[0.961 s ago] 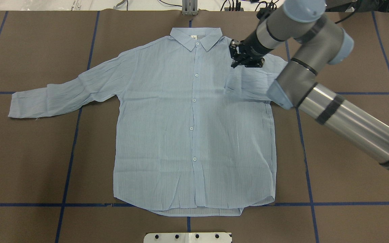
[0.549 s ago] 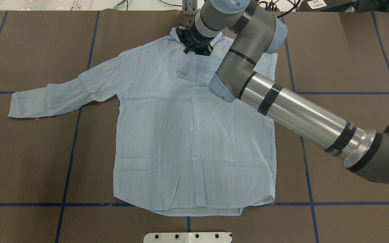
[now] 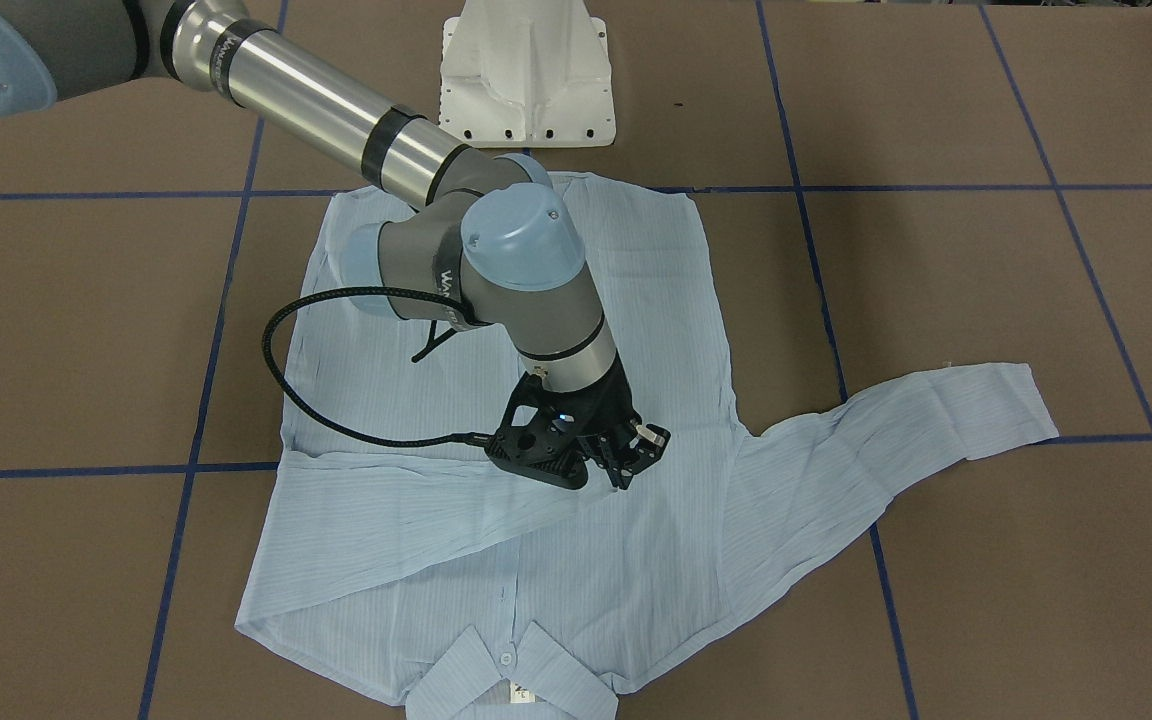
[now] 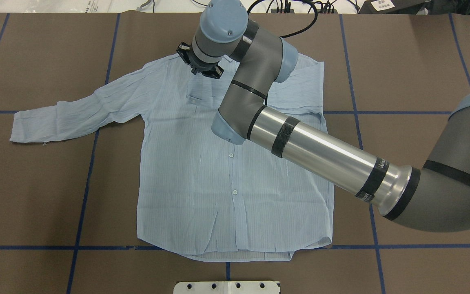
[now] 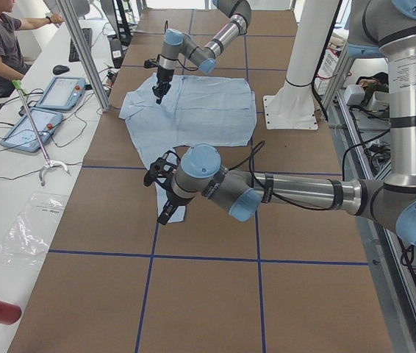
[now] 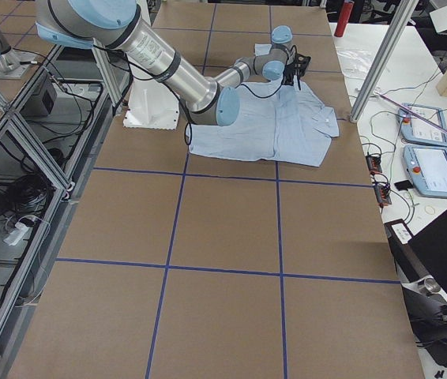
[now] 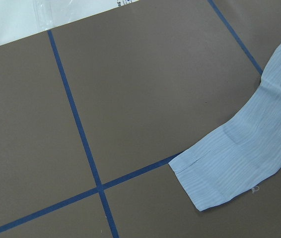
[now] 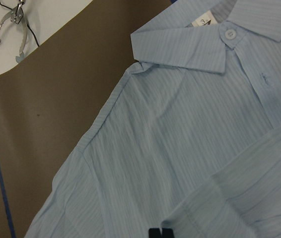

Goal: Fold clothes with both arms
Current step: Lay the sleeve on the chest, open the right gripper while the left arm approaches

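**Item.** The shirt point(image 4: 235, 179) lies flat and front up on the bench point(image 4: 35, 183), with the collar at 12 o'clock in the overhead view.

**Right arm.** The right arm's fingers point(image 3: 633, 455) are pressed together on the end of the folded sleeve point(image 3: 416, 515). The wrist view shows cloth drawn up into the tips. That sleeve lies across the chest with its long axis running 3 to 9 o'clock. The fingers stand over the shoulder on the robot's left.

**Left arm.** The left arm's fingers point(image 5: 165, 212) show in the side view only, and they are apart.

**Governing relation.** The outstretched sleeve point(image 4: 76, 110) runs from the body toward 9 o'clock, flat on the bench. Its cuff point(image 7: 220, 178) sits at 4 o'clock in the left wrist view.

**Assessment.** The left arm is the nearer arm to that cuff. The likely next fold carries the cuff toward 3 o'clock.
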{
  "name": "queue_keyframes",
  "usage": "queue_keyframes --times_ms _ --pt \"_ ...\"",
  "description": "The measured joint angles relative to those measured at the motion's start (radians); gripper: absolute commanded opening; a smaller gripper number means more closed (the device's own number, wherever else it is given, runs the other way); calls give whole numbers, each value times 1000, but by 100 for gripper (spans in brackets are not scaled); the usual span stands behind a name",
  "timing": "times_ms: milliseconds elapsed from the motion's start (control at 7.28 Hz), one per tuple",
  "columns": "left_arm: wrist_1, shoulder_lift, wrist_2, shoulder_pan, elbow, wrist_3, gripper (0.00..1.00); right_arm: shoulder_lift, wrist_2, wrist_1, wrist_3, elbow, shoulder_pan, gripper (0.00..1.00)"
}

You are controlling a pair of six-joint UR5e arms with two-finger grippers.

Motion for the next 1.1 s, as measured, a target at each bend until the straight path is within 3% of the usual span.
queue_keyframes --times_ms 137,275,824,1099 --pt "1 0 0 0 1 0 100 8 -10 13 0 -19 -6 83" --pt "1 0 0 1 2 -4 100 15 -17 24 0 -36 -9 95" --pt "2 -17 -38 51 29 -94 100 72 -74 28 10 -111 -39 98" --pt "1 -81 -42 101 109 -172 100 7 -59 -14 22 -25 -39 99"
